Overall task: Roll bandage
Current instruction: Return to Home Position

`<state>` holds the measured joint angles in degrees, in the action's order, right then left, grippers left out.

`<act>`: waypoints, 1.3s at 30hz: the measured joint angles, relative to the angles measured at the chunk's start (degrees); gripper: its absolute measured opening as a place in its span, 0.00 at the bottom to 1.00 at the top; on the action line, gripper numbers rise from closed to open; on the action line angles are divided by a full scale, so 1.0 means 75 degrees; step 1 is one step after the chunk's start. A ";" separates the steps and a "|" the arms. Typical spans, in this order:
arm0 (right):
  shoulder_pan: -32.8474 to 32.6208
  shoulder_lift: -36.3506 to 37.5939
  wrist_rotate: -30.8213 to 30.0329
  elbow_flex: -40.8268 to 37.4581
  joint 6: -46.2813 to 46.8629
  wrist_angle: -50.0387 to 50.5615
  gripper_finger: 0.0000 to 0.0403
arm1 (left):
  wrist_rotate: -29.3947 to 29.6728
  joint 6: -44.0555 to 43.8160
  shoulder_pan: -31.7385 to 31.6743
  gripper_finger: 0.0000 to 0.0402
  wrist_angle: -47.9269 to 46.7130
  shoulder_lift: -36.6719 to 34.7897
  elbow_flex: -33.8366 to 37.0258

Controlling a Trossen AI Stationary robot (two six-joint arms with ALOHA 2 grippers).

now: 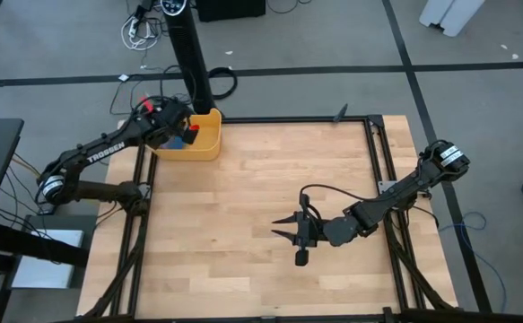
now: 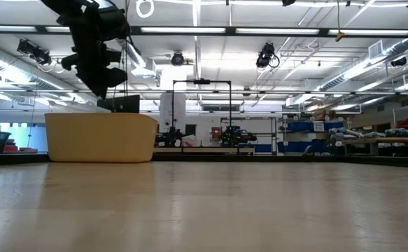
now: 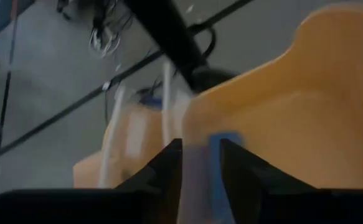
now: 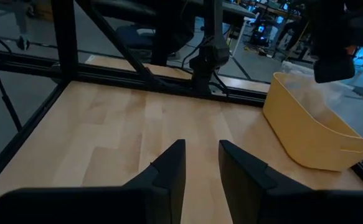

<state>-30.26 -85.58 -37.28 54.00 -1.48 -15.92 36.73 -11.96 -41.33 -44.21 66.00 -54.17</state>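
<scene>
Pale wooden desk (image 1: pixel 243 179) under a strip-lit workshop hall, with a yellow bin (image 1: pixel 209 144) at its far left corner. The left claw (image 3: pixel 200 144) hangs over the bin, fingers spread. The blue bandage (image 3: pixel 225 135) shows blurred just past the gap between them, inside the bin. The right claw (image 1: pixel 279 228) hovers spread above the desk's bare right half, well apart.

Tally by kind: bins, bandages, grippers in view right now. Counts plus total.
Yellow bin: 1
Blue bandage: 1, inside the bin
Grippers: 2, left gripper above the bin, right gripper above the table
Total: 4
</scene>
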 joint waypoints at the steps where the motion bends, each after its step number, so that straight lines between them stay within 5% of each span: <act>1: 0.0000 0.0000 0.0000 0.0000 0.0000 0.0000 0.24 | 0.0003 0.0053 0.0080 0.29 0.0153 0.0000 0.0000; 13: -0.0027 0.0000 -0.0003 0.0000 -0.0007 0.0000 0.23 | -0.0434 0.0565 0.1249 0.41 0.1977 -0.0429 0.0000; 19: -0.0114 0.0000 0.0054 0.0000 -0.0244 0.0009 0.17 | -0.1918 0.1314 0.2082 0.38 0.2915 -0.0889 0.0000; 23: -0.0108 0.0000 0.1463 0.0000 -0.0346 -0.0075 0.07 | -0.2259 0.1606 0.2708 0.27 0.3633 -0.0958 0.0129; 29: 0.0268 0.0000 0.2530 0.0003 -0.0551 -0.0068 0.02 | -0.3577 0.2185 0.3477 0.03 0.6938 -0.0954 0.1787; 34: 0.0659 0.0000 0.3453 0.0003 -0.1043 -0.0061 0.01 | -0.5216 0.2517 0.4188 0.02 1.0767 -0.0953 0.3682; 39: 0.1170 0.0000 0.3998 -0.0509 -0.1531 -0.0971 0.00 | -0.5339 0.2571 0.4800 0.01 1.1739 -0.1034 0.4513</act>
<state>-21.48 -85.58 -7.30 50.18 -12.96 -23.20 -3.31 7.32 -5.33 43.83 58.24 -20.32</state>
